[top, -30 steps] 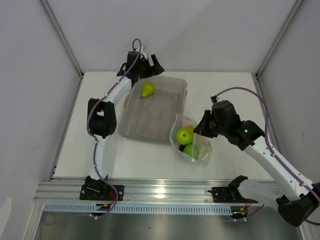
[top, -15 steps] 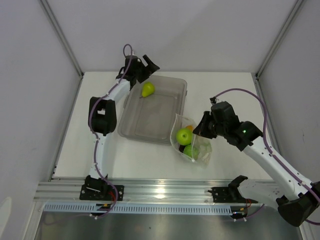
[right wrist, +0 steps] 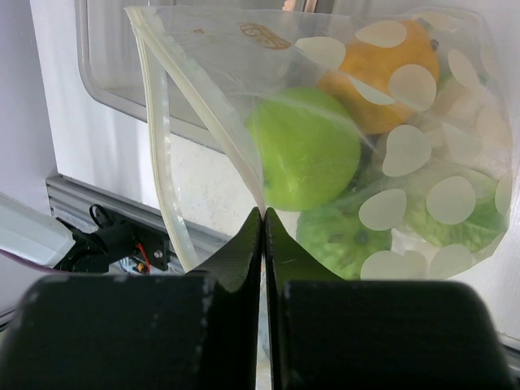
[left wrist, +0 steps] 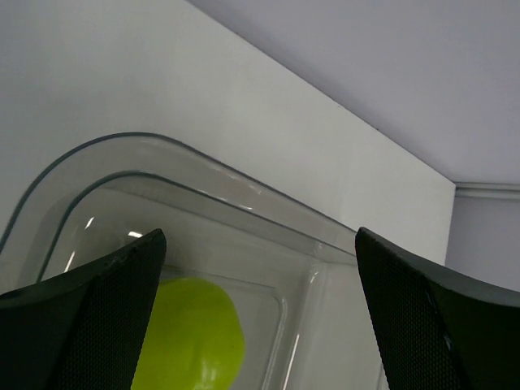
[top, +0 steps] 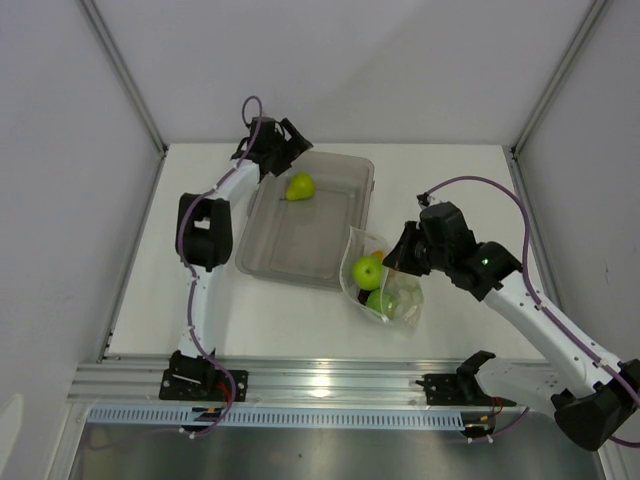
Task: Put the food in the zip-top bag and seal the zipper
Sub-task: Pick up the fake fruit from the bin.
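Two pincers, two very different moods. The right pincer [right wrist: 262, 215] is pressed together, pinching the thin film of the zip-top bag [right wrist: 203, 57] right at its tips, and the zipper [right wrist: 158, 138] strip runs up just beside them. Just past those tips, inside the bag, there's a round green fruit [right wrist: 305, 158], with an orange fruit [right wrist: 382, 81] behind it and more green stuff lower down. The left pincer [left wrist: 258, 244] is spread wide, holding nothing, over a far corner of the grey tray [left wrist: 203, 175]. A lone green pear [left wrist: 191, 333] sits on the tray floor below it, close to one finger. The bag is just beside the tray on the white worktop [top: 450, 170].
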